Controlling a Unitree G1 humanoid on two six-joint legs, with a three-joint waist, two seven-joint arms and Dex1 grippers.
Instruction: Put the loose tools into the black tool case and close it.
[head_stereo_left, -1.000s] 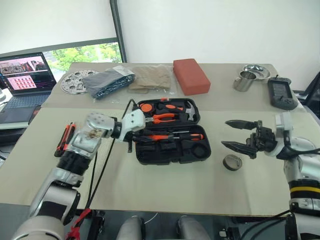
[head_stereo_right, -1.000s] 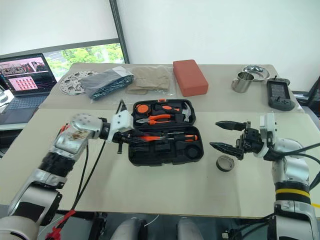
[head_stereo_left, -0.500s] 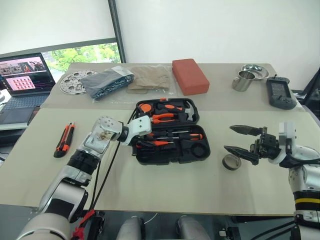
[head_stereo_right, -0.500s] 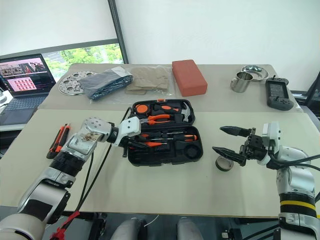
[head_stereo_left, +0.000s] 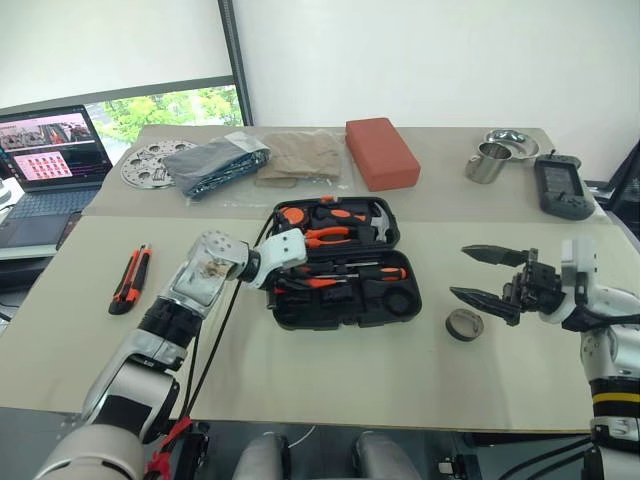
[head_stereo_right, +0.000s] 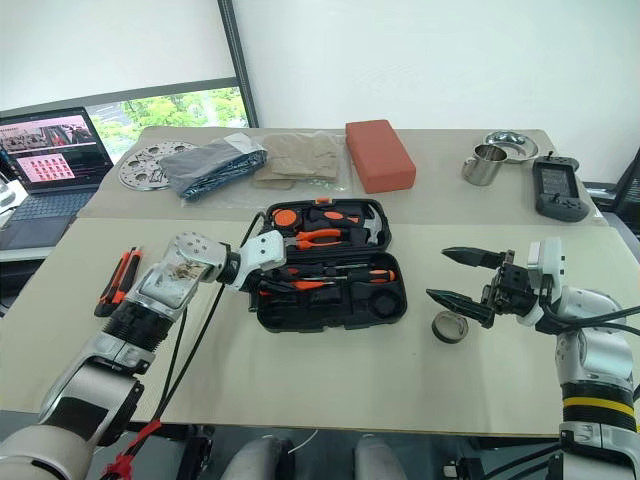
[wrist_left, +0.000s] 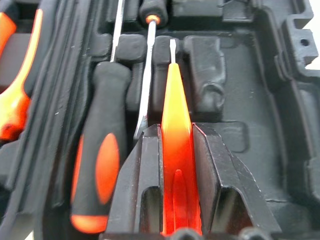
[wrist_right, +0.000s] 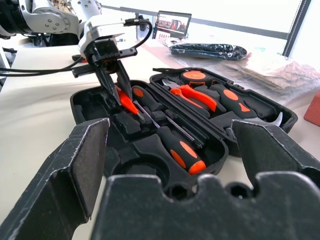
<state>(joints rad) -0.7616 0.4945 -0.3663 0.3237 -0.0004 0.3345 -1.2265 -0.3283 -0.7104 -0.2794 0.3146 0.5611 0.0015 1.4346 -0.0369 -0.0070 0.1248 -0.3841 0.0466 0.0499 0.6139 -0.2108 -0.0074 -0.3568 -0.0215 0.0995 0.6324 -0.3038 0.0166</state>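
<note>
The black tool case (head_stereo_left: 345, 265) lies open at the centre of my counter (head_stereo_left: 330, 370), a ribbed clamshell with its lid half toward twelve o'clock and its tray half toward six. The lid half holds orange-handled pliers (head_stereo_left: 325, 236) and a hammer (head_stereo_left: 372, 210). In the tray, an orange-and-black screwdriver (head_stereo_left: 375, 273) lies crosswise, and a round recess sits empty at the tray's four o'clock corner.

My left gripper (head_stereo_left: 283, 283) is at the case's nine o'clock edge, reaching into the tray, its fingers clamped on a slim all-orange driver (wrist_left: 176, 150). In the wrist view, the driver's metal tip points along a moulded slot, with a bare thin shaft and a black-handled screwdriver (wrist_left: 100, 170) lying just beside it.

My right gripper (head_stereo_left: 478, 273) hovers at three o'clock from the case, fingers spread wide apart and holding nothing. The grey tape roll (head_stereo_left: 464, 324) rests on the counter just below it, toward five o'clock from the case. The utility knife (head_stereo_left: 130, 279) lies well apart at nine o'clock, near the counter's left side.
</note>
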